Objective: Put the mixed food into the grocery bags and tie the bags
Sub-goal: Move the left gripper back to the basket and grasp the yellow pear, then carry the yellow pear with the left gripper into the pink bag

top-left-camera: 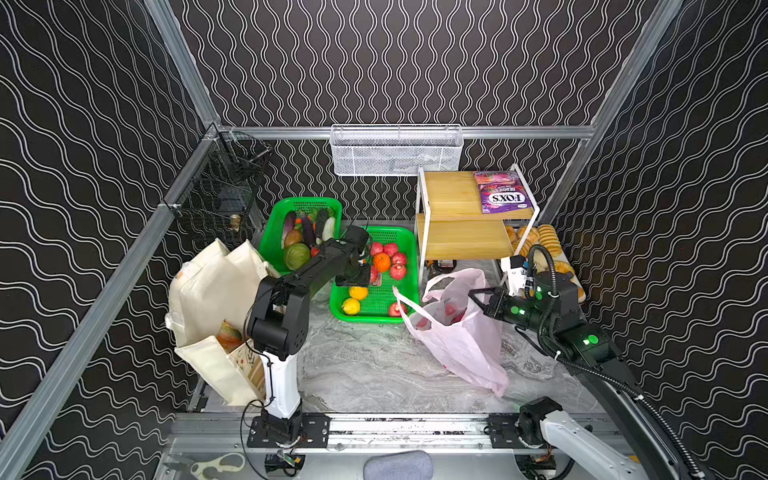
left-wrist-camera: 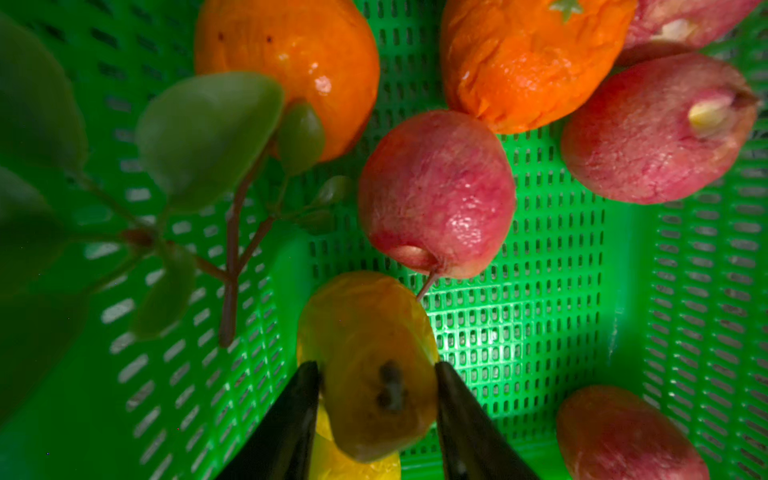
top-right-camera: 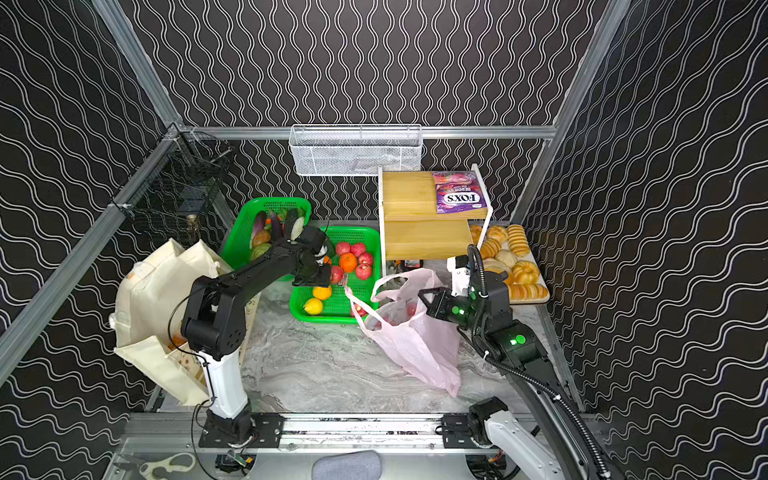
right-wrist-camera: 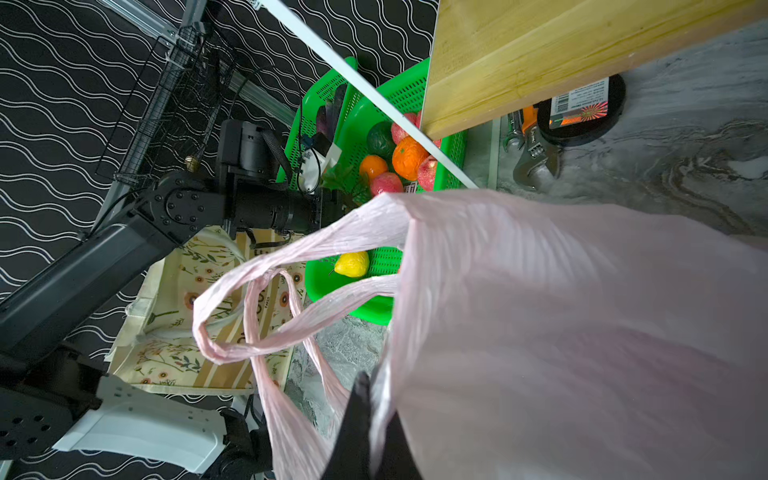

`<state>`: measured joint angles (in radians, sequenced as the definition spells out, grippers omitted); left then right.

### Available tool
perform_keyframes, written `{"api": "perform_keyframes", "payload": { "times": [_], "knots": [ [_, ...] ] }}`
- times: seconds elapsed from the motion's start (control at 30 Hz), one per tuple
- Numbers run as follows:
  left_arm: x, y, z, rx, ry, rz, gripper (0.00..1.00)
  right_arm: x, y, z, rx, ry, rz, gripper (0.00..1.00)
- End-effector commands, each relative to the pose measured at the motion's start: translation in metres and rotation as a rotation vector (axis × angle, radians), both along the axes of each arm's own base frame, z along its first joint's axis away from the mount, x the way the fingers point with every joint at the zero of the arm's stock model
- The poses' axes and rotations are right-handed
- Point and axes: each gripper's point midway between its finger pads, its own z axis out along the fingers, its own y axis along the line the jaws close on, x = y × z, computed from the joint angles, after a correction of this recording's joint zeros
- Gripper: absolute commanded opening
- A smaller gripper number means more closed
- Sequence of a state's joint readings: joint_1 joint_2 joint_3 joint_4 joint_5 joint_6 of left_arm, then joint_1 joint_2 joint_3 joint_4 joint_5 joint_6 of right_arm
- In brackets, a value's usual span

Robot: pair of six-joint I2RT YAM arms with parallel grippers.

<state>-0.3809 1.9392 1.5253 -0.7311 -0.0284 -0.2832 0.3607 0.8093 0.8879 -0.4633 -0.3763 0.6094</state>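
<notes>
Grey pad, bottom edge, nearest my camera. Walls: black with white wavy lines, on three sides. Tabletop: grey marble print, centre of frame. Canvas tote: cream, slumped at centre left. Pale-pink plastic bag: right of centre; I see my right gripper pressed together on its rim. Green basket: centre, behind the bag. Inside it my left gripper pinches the yellow pear.
</notes>
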Motion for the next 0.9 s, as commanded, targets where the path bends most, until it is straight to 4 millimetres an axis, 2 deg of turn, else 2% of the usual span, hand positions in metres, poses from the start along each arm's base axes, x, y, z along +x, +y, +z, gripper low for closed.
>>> {"api": "perform_keyframes", "payload": {
  "times": [0.0, 0.13, 0.27, 0.33, 0.47, 0.53, 0.6, 0.7, 0.87],
  "knots": [
    [0.003, 0.003, 0.014, 0.021, -0.061, -0.02, 0.39, 0.001, 0.003, 0.007, 0.018, -0.038, 0.015, 0.03],
    [0.0, 0.004, 0.026, 0.01, -0.099, -0.032, 0.33, 0.001, 0.004, 0.003, 0.025, -0.033, 0.021, 0.03],
    [-0.006, 0.002, 0.043, -0.022, -0.132, -0.03, 0.33, -0.001, 0.007, 0.004, 0.041, -0.033, 0.035, 0.03],
    [-0.009, -0.005, 0.064, -0.064, -0.166, -0.042, 0.33, -0.002, 0.007, 0.003, 0.05, -0.039, 0.037, 0.03],
    [-0.016, -0.027, 0.131, -0.225, -0.301, -0.115, 0.35, -0.003, 0.004, 0.005, 0.024, -0.038, 0.029, 0.02],
    [-0.027, -0.041, 0.16, -0.333, -0.342, -0.164, 0.36, -0.003, 0.002, 0.006, 0.007, -0.043, 0.027, 0.02],
    [-0.044, -0.057, 0.175, -0.458, -0.335, -0.212, 0.36, -0.004, 0.004, 0.011, 0.007, -0.064, 0.043, 0.02],
    [-0.071, -0.075, 0.174, -0.582, -0.29, -0.252, 0.35, -0.002, 0.005, 0.019, 0.017, -0.073, 0.045, 0.02],
    [-0.117, -0.109, 0.151, -0.649, -0.155, -0.367, 0.35, 0.004, 0.007, 0.016, 0.047, -0.071, 0.025, 0.02]
  ]
}}
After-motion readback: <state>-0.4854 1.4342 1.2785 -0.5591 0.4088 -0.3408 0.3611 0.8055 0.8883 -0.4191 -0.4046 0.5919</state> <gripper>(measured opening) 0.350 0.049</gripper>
